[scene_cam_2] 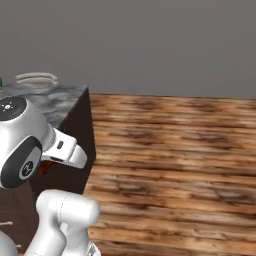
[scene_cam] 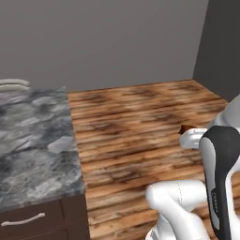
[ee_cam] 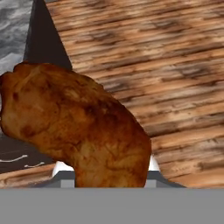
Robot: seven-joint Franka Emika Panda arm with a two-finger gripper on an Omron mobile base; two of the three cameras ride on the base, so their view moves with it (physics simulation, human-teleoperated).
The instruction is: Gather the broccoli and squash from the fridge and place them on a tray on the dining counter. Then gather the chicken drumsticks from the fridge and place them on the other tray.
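Observation:
A brown roasted chicken drumstick (ee_cam: pixel 78 131) takes up most of the hand view, clamped in my gripper (ee_cam: pixel 107 173), whose fingers are mostly hidden behind it. In the left base view a small brown bit of that drumstick (scene_cam: pixel 186 128) peeks out above the white hand, over the wooden floor. From the right base, a reddish-brown patch of the drumstick (scene_cam_2: pixel 45 168) shows under the hand. The grey marbled dining counter (scene_cam: pixel 33 140) lies to the left of the arm, and its corner (scene_cam_2: pixel 57 97) is close to the hand. Fridge, squash and both trays are out of view.
Wooden plank floor (scene_cam: pixel 140 122) spreads ahead and to the right, up to a grey wall. A pale curved object (scene_cam: pixel 13 83) sits at the counter's far edge. The counter's dark base has a drawer with a light handle (scene_cam: pixel 22 219).

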